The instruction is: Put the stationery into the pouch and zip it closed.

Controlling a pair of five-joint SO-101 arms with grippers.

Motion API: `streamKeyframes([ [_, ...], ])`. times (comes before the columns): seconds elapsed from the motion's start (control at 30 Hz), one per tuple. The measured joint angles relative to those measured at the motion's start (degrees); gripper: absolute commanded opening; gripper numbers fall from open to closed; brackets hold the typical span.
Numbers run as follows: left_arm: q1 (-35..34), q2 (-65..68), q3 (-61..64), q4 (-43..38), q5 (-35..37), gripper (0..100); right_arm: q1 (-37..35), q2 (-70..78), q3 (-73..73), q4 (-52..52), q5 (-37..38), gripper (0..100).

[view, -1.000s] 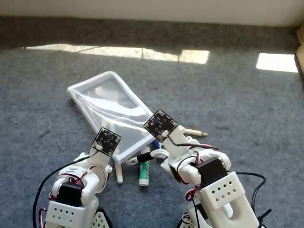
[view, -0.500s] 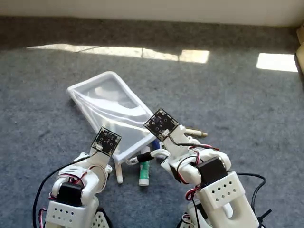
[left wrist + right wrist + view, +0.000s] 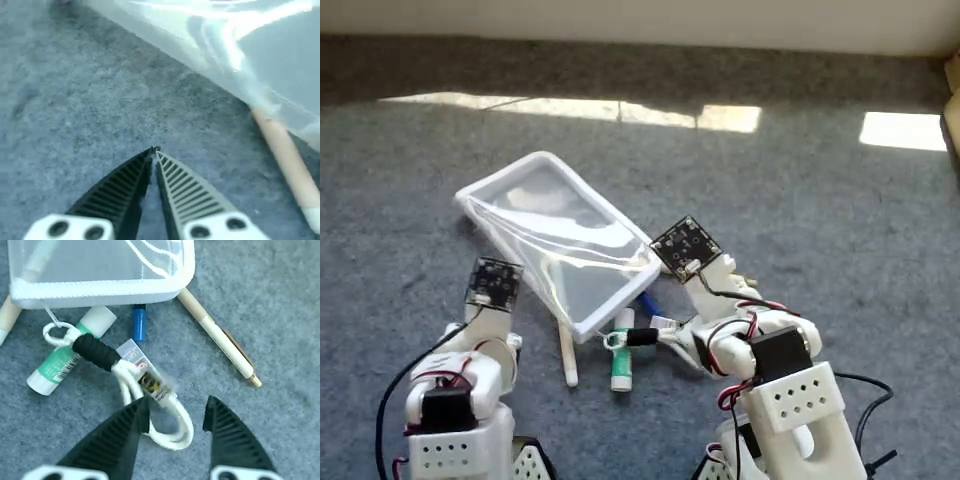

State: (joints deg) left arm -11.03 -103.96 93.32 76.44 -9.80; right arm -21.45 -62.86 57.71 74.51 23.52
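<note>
The translucent white pouch (image 3: 555, 245) lies on the grey carpet between my two arms. Off its near edge lie a green-and-white glue stick (image 3: 67, 357), a blue pen (image 3: 138, 322), a beige pen (image 3: 217, 342) and a white coiled cable with a black wrap (image 3: 95, 352). My right gripper (image 3: 177, 405) is open just above the carpet, with the cable's loop between its fingers. On the pouch's left side my left gripper (image 3: 154, 150) is shut and holds nothing, low over bare carpet. A second beige pen (image 3: 287, 160) lies partly under the pouch (image 3: 240, 55).
Grey carpet (image 3: 820, 200) stretches all around, with sunlit patches (image 3: 905, 130) at the back. The pouch's zip edge (image 3: 100, 287) faces the loose items. The second beige pen (image 3: 567, 355) lies beside the glue stick (image 3: 621, 365).
The left arm has drawn back to the left, away from the pouch's near corner. The pouch has turned slightly. The right arm has moved right, and the cable now lies uncovered by the glue stick.
</note>
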Motion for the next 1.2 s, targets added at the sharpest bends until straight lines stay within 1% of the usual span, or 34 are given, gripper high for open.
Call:
streamKeyframes([
  [0.03,-3.16,0.09,-0.44,0.0,0.0,1,0.0,0.0,0.0,0.09,0.0,18.7],
  [0.1,-6.33,0.09,-1.14,-0.44,0.09,1,0.0,0.0,0.0,0.18,0.0,18.7],
  [0.23,-7.38,-0.09,-1.85,-1.14,0.0,1,-0.35,0.0,-1.14,0.18,0.0,18.8],
  [0.33,-7.38,-0.18,-3.16,-1.23,0.0,1,-3.08,0.0,-3.08,0.18,0.0,18.8],
  [0.47,-7.38,-0.09,-3.69,-0.7,0.0,1,-8.44,0.35,-5.36,0.35,0.0,18.8],
  [0.6,-7.38,0.0,-3.69,-0.35,-0.18,1,-14.59,6.59,-8.62,2.37,0.0,18.9],
  [0.67,-7.38,0.0,-3.69,-0.35,-1.76,1,-17.32,11.08,-10.29,2.99,0.0,18.9],
  [0.77,-7.56,0.0,-3.69,-0.35,-2.9,2,-20.31,17.76,-12.22,3.16,0.0,18.9],
  [0.83,-9.23,0.0,-3.69,-0.35,-2.9,2,-21.19,21.89,-13.01,3.16,0.0,19.0],
  [0.9,-11.6,0.0,-3.69,-0.35,-2.9,5,-21.45,24.79,-13.1,2.55,0.0,21.6],
  [1.0,-15.12,0.0,-3.69,-0.35,-2.9,16,-21.71,27.87,-13.1,0.7,0.0,26.2],
  [1.07,-17.49,-0.09,-3.69,-0.35,-2.9,23,-21.71,29.45,-13.1,-0.53,0.0,26.3],
  [1.13,-18.46,-0.09,-3.69,-0.35,-2.73,29,-21.71,30.95,-13.1,-1.67,0.0,26.3],
  [1.2,-18.73,-0.09,-3.69,-0.35,-1.05,32,-21.71,32.18,-13.1,-2.9,0.53,26.3],
])
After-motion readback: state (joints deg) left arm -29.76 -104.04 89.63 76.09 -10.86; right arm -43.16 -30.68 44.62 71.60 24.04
